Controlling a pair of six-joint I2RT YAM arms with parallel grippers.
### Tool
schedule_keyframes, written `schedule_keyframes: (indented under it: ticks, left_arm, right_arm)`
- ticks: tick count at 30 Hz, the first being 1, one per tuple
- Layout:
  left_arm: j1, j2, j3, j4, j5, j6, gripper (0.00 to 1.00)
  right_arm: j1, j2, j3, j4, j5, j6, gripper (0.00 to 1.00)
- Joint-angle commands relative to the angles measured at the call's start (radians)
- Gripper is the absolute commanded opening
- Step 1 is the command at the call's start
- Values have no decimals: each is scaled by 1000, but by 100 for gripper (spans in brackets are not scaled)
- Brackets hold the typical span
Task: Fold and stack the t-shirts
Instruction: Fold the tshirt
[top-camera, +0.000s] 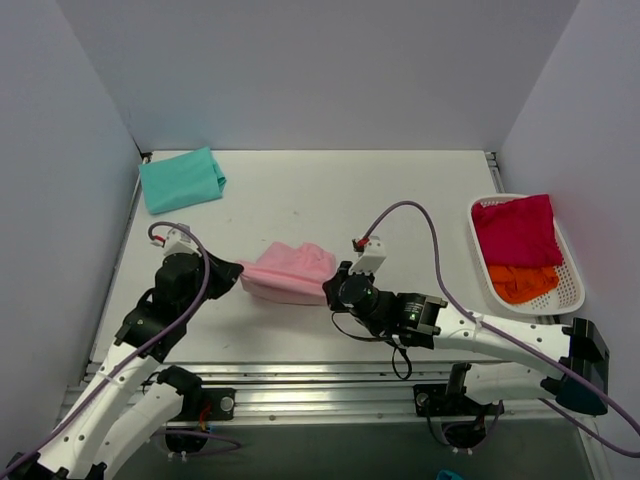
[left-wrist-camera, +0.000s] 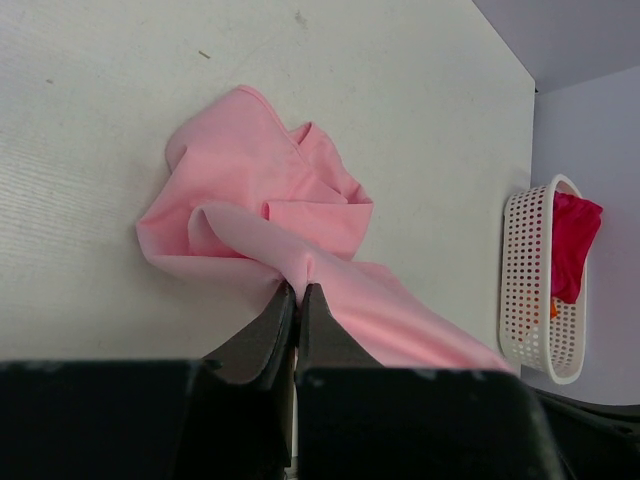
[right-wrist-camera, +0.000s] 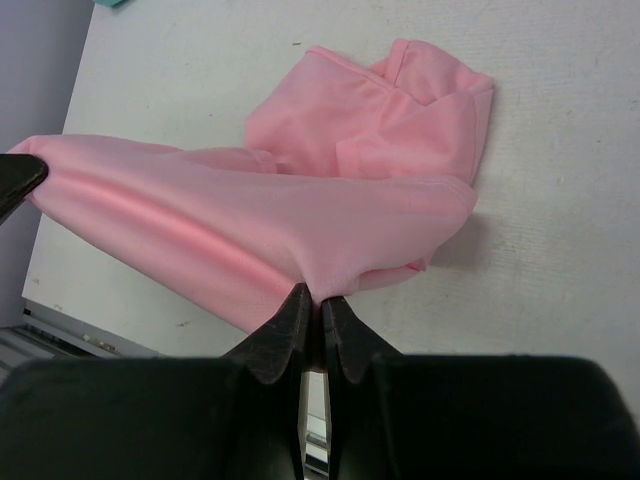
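Observation:
A light pink t-shirt (top-camera: 291, 272) lies bunched near the table's front middle, its near edge stretched between my two grippers. My left gripper (top-camera: 237, 274) is shut on the shirt's left end (left-wrist-camera: 298, 272). The right gripper (top-camera: 329, 290) is shut on its right end (right-wrist-camera: 325, 280). The cloth's far part (right-wrist-camera: 400, 120) rests crumpled on the table. A folded teal t-shirt (top-camera: 181, 179) lies at the back left. A crimson red t-shirt (top-camera: 515, 231) and an orange one (top-camera: 522, 282) lie in the basket at the right.
A white plastic mesh basket (top-camera: 578, 283) stands at the table's right edge, also seen in the left wrist view as the basket (left-wrist-camera: 528, 290). The enclosure's grey walls close in the left, back and right. A metal rail (top-camera: 320, 378) runs along the near edge.

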Motion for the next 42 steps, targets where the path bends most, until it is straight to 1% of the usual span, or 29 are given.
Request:
schedule_keyframes:
  ticks: [1, 6, 9, 11, 13, 15, 16, 18, 19, 21, 22, 23, 24, 25, 26, 27, 28, 29, 30, 31, 32, 33, 34, 35, 37, 40, 41, 42]
  left_arm:
    - [9, -25, 30, -5, -64, 34, 2]
    - [9, 8, 33, 26, -72, 40, 3]
    - [12, 83, 49, 67, -96, 46, 5]
    - [12, 162, 80, 104, -98, 53, 5]
    - [15, 248, 118, 121, -95, 57, 5]
    - [19, 300, 140, 161, -84, 66, 5]
    - [25, 354, 160, 184, -79, 66, 5]
    - [38, 408, 183, 214, -62, 75, 6]
    - [59, 469, 197, 227, -55, 78, 7]
    - [87, 538, 243, 270, -9, 87, 7]
    - [113, 616, 261, 296, 5, 95, 8]
    - [128, 658, 310, 303, 22, 98, 8]
    - [143, 705, 339, 316, 54, 104, 8]
    - [163, 804, 373, 340, 60, 113, 10]
    - [176, 861, 411, 340, 66, 126, 14]
    - [191, 997, 522, 340, 111, 138, 18]
    - [220, 1081, 595, 334, 143, 156, 25]
    - [234, 1163, 681, 323, 181, 200, 39]
    - [248, 1350, 896, 299, 227, 225, 79]
    - [258, 1444, 1012, 221, 288, 241, 90]
    - [278, 1522, 1122, 175, 313, 242, 96]
    - [288, 1643, 1222, 132, 341, 235, 97]
    - [294, 1673, 1341, 97, 353, 233, 97]
    - [295, 1686, 1373, 92, 349, 236, 98]
    - [300, 1649, 1387, 93, 330, 247, 96]
    - [326, 1540, 1324, 110, 303, 258, 95]
    - [335, 1510, 1273, 112, 291, 261, 95]
    - [350, 1440, 1239, 113, 283, 262, 95]
  right_arm:
    - [14, -2, -2, -86, 85, 21, 0]
    - [17, 35, 6, -79, 88, 29, 0]
    - [-4, 84, 55, -95, 110, 7, 0]
    - [-27, 112, 96, -93, 96, -11, 0]
    - [-73, 150, 115, -69, 70, -40, 0]
    - [-110, 185, 138, -49, 18, -62, 0]
    - [-147, 201, 147, -35, 4, -82, 0]
    - [-181, 245, 184, -26, -22, -102, 0]
    - [-220, 262, 199, -24, -27, -122, 0]
    - [-263, 325, 242, -13, -65, -149, 0]
    - [-320, 352, 258, 5, -88, -172, 0]
    - [-351, 380, 274, 13, -112, -185, 0]
    - [-380, 447, 311, 19, -148, -195, 0]
    - [-433, 489, 337, 49, -148, -201, 0]
    - [-454, 530, 371, 50, -131, -203, 1]
    - [-475, 629, 455, 37, -88, -205, 6]
    - [-495, 686, 515, 11, -70, -202, 36]
    - [-533, 805, 585, -37, -59, -195, 55]
    - [-547, 861, 663, -124, -35, -189, 81]
    - [-557, 912, 808, -156, 29, -186, 100]
    - [-582, 990, 872, -182, 39, -195, 100]
    - [-595, 1018, 932, -205, 41, -195, 100]
    - [-606, 1034, 1010, -237, 48, -194, 100]
    - [-613, 1040, 1032, -246, 47, -195, 100]
    - [-623, 1014, 1040, -248, 53, -203, 100]
    - [-624, 911, 950, -193, 67, -217, 100]
    - [-624, 861, 896, -184, 70, -217, 100]
    - [-624, 838, 870, -175, 71, -214, 100]
